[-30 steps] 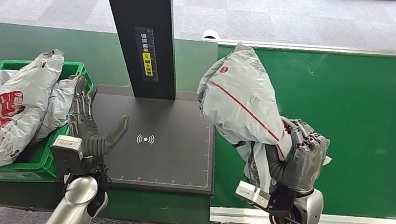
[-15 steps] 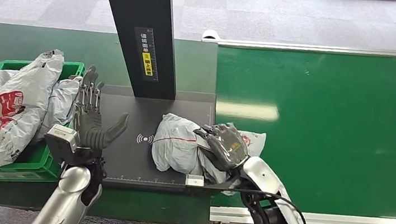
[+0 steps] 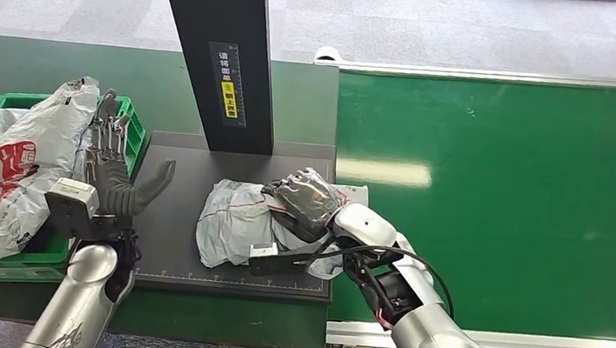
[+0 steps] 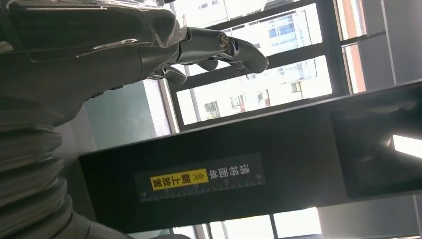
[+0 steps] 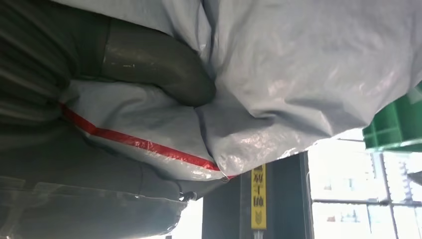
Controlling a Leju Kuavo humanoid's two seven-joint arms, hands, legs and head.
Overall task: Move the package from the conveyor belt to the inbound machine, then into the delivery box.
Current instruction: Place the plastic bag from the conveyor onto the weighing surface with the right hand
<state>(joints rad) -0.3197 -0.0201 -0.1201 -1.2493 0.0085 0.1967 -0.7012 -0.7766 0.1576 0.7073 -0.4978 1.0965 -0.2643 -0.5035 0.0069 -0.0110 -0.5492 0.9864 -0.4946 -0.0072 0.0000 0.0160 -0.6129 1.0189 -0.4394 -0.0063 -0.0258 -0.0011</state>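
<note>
A grey plastic package (image 3: pixel 233 222) with a red stripe lies on the black plate of the inbound machine (image 3: pixel 178 247), right of its middle. My right hand (image 3: pixel 306 200) grips the package from its right side; the right wrist view shows my thumb (image 5: pixel 159 62) pressed into the grey package (image 5: pixel 298 74). My left hand (image 3: pixel 111 182) stands upright and open at the plate's left edge, beside the green delivery box (image 3: pixel 58 259), with nothing in it. In the left wrist view my left hand's fingers (image 4: pixel 219 47) are spread in the air.
The machine's black post (image 3: pixel 214 41) rises behind the plate, with a yellow label (image 4: pixel 179 178). The green box holds several grey and white bags (image 3: pixel 8 166). The green conveyor belt (image 3: pixel 530 191) stretches to the right, with a metal rail (image 3: pixel 487 343) along its near edge.
My right hand brought the package down from above the belt edge onto the plate, then pushed it left. My left hand drifted left toward the box, still open.
</note>
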